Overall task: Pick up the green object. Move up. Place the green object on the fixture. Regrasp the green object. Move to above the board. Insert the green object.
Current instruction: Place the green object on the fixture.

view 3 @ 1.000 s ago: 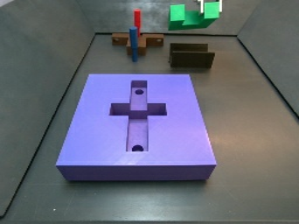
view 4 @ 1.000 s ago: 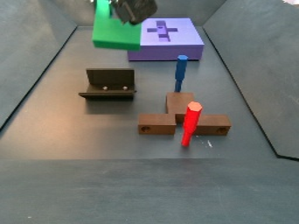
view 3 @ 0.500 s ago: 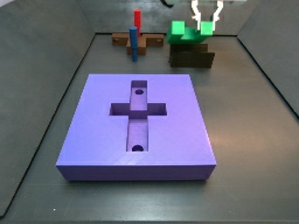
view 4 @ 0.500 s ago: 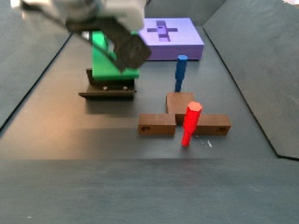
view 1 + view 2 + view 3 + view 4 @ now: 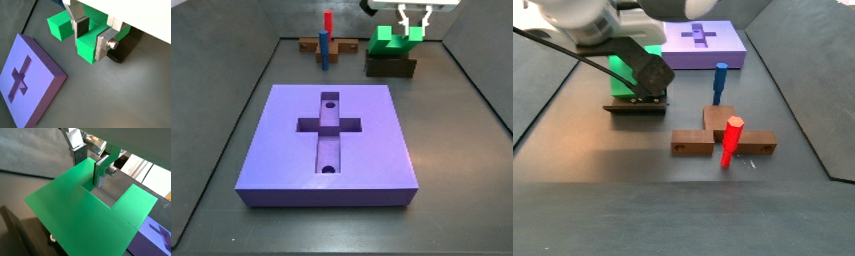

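Held now just above the fixture point(image 5: 390, 66), the green object point(image 5: 389, 40) sits lower than earlier; your end effector point(image 5: 412, 30) grips one of its arms.

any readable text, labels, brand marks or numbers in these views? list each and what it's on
None: no words, numbers, labels or brand marks can be read in any view.
The board carries only a cross-shaped recess and two round holes.
The green object, just above the fixture with the gripper at it, is plain.
The red and blue pegs and their brown base are unmarked.
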You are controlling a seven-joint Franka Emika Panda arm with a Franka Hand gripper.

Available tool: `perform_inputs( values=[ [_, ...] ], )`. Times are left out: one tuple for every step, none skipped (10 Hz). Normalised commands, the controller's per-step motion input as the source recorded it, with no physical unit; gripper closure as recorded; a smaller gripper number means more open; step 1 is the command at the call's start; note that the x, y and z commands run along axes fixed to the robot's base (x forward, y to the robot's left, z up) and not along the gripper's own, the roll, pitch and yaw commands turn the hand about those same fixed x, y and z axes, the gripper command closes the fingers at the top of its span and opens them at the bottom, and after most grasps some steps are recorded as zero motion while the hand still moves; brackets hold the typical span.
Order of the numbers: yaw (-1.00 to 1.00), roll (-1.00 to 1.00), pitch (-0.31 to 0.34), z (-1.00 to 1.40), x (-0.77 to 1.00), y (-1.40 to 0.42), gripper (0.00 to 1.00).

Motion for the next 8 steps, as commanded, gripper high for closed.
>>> perform_inputs(
  values=[
    [-0.27, 0.0, -0.566, 0.2, 0.0, 0.05, 1.0],
    [-0.17, -0.17, -0.469, 0.0, 0.18, 0.14, 1.0],
    [-0.12, -0.04, -0.043, -0.13, 0.21, 0.06, 1.0],
    [0.0, -0.22, 0.097, -0.43, 0.05, 0.0, 1.0],
    [0.0, -0.32, 0.1, -0.43, 0.0, -0.02, 1.0],
    [0.0, -0.15, 0.029, -0.43, 0.0, -0.03, 1.0],
    [-0.06, 0.0, 0.071, -0.35, -0.09, 0.0, 1.0],
    [-0.13, 0.0, 0.0, -0.09, -0.1, 0.01, 1.0]
  ],
)
